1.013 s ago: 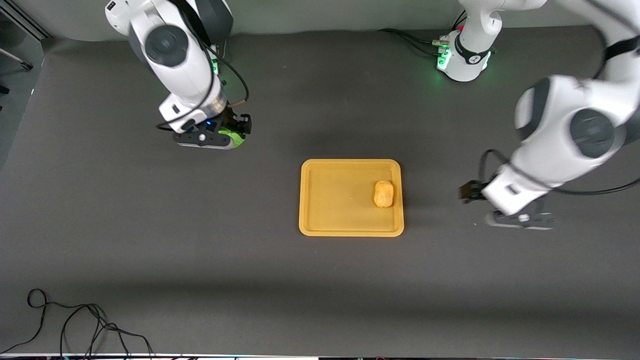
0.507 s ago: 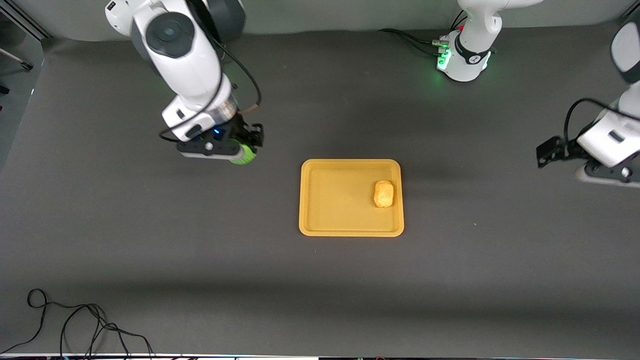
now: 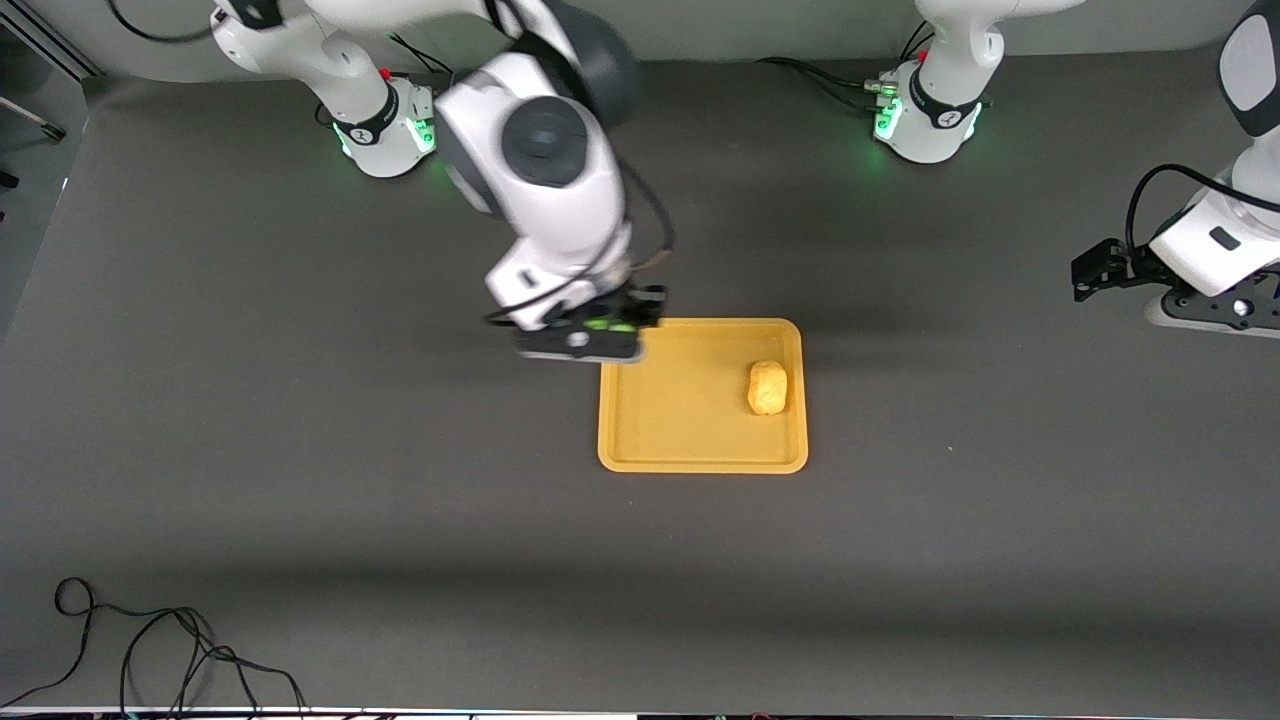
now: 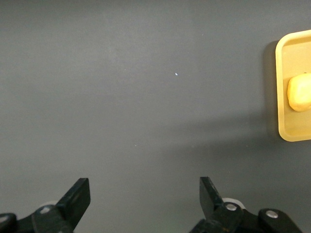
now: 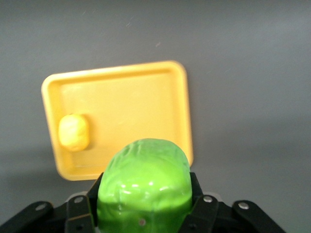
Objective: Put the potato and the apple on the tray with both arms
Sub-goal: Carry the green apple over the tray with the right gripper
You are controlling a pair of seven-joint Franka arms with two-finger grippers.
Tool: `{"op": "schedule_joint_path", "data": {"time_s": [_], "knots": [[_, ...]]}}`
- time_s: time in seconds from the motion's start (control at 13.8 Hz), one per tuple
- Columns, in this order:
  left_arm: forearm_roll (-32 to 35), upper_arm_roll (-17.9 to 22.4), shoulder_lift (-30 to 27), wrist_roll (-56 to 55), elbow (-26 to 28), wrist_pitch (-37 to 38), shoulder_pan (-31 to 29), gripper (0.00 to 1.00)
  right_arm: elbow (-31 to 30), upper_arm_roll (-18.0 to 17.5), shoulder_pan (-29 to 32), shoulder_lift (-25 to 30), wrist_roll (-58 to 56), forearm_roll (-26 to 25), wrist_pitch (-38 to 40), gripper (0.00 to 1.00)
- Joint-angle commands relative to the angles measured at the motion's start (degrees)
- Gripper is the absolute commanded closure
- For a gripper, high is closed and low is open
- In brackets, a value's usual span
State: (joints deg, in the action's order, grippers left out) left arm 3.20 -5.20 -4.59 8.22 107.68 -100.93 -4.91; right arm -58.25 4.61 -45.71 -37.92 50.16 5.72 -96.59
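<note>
The yellow-orange tray [image 3: 680, 420] lies mid-table. The tan potato [image 3: 767, 387] rests in it near the rim toward the left arm's end. My right gripper [image 3: 590, 338] hangs over the tray's corner toward the right arm's end, shut on the green apple [image 3: 602, 324]. In the right wrist view the apple [image 5: 143, 179] fills the right gripper [image 5: 144, 206], with the tray [image 5: 131, 102] and the potato [image 5: 74, 132] below. My left gripper [image 3: 1212, 310] waits over bare table at the left arm's end. Its jaws are open and empty [image 4: 144, 194], with the tray rim [image 4: 281, 97] and potato [image 4: 299, 92] in sight.
The dark grey table cover [image 3: 400, 480] spreads round the tray. A loose black cable [image 3: 150, 650] lies near the front camera at the right arm's end. The arm bases [image 3: 930, 110] glow green along the table edge farthest from the camera.
The right arm has carried the apple from the right arm's end of the table over to the tray's corner. The left arm has drawn away from the tray toward its own end.
</note>
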Motion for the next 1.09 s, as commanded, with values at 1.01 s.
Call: {"op": "schedule_joint_path", "data": {"time_s": [1.01], "knots": [[0.0, -0.5, -1.7, -1.0, 1.6, 0.1, -0.2, 0.0, 2.6, -0.3, -5.4, -23.7, 4.2, -5.9, -23.5, 0.5]]}}
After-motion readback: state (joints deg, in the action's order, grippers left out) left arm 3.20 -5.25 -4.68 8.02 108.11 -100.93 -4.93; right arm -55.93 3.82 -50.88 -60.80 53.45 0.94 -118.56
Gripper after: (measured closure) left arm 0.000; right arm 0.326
